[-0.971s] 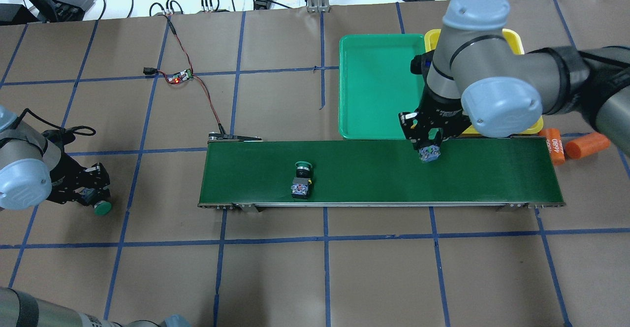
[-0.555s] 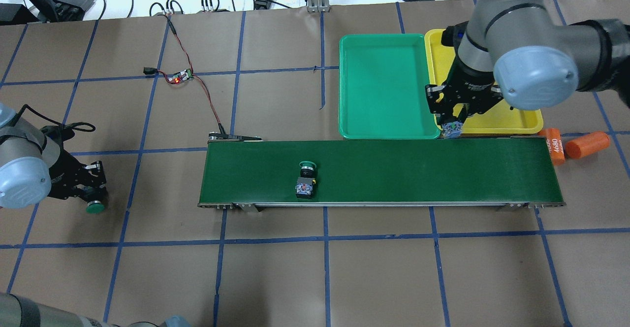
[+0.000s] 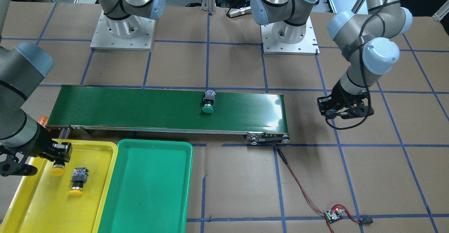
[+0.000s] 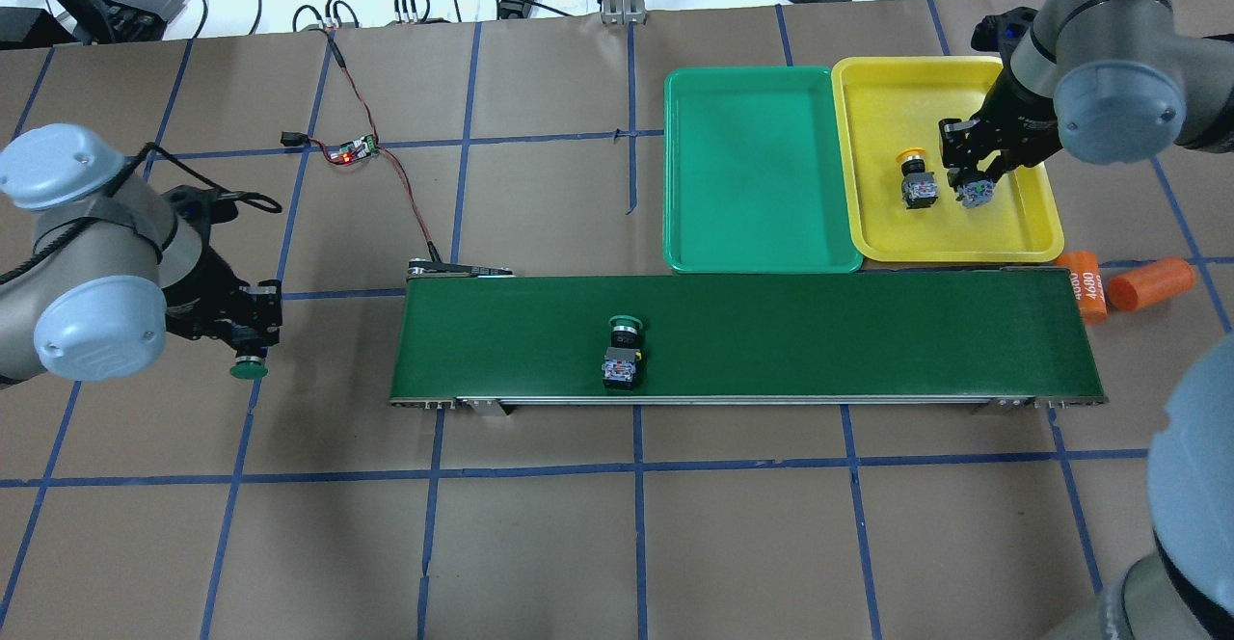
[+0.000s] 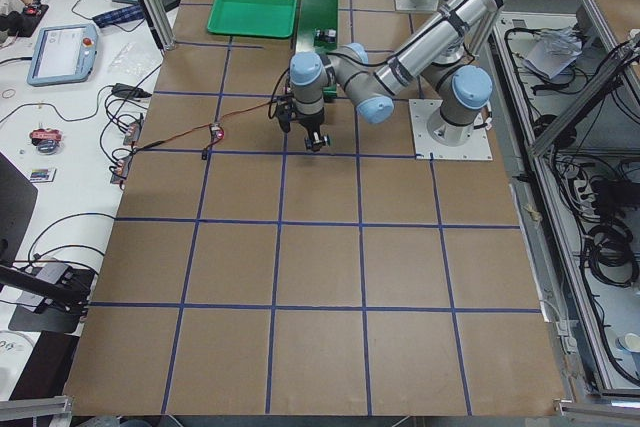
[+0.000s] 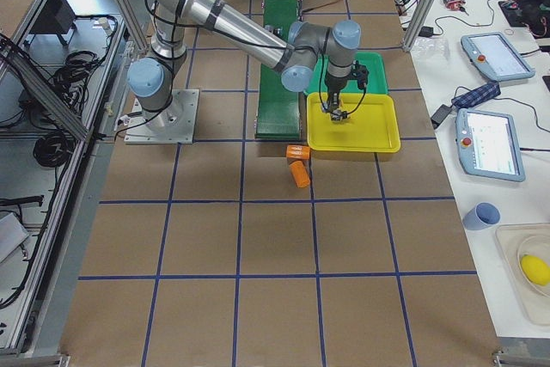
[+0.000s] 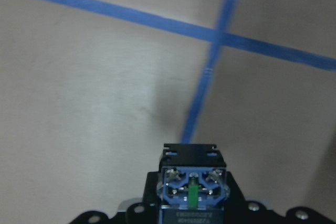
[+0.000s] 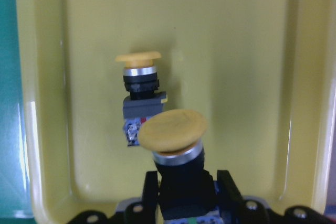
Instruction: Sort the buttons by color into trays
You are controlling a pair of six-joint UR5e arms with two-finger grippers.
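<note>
My right gripper (image 4: 974, 175) is shut on a yellow-capped button (image 8: 173, 129) and holds it just above the yellow tray (image 4: 887, 105). A second yellow button (image 4: 916, 182) lies on its side in that tray, just beside the held one. The green tray (image 4: 752, 168) next to it holds nothing. My left gripper (image 4: 249, 349) is shut on a green-capped button (image 4: 249, 367), low over the table left of the belt; the left wrist view shows its grey-blue end block (image 7: 193, 192). Another green button (image 4: 624, 341) lies on the conveyor belt (image 4: 819, 332).
Two orange cylinders (image 4: 1089, 285) lie off the belt's right end, beside the yellow tray. A red-black wire with a small circuit board (image 4: 352, 150) runs to the belt's far left corner. Brown paper with blue tape lines covers the table.
My right gripper has carried its button from over the belt to above the yellow tray. My left gripper has moved toward the belt with the green button. The button on the belt drifted right.
</note>
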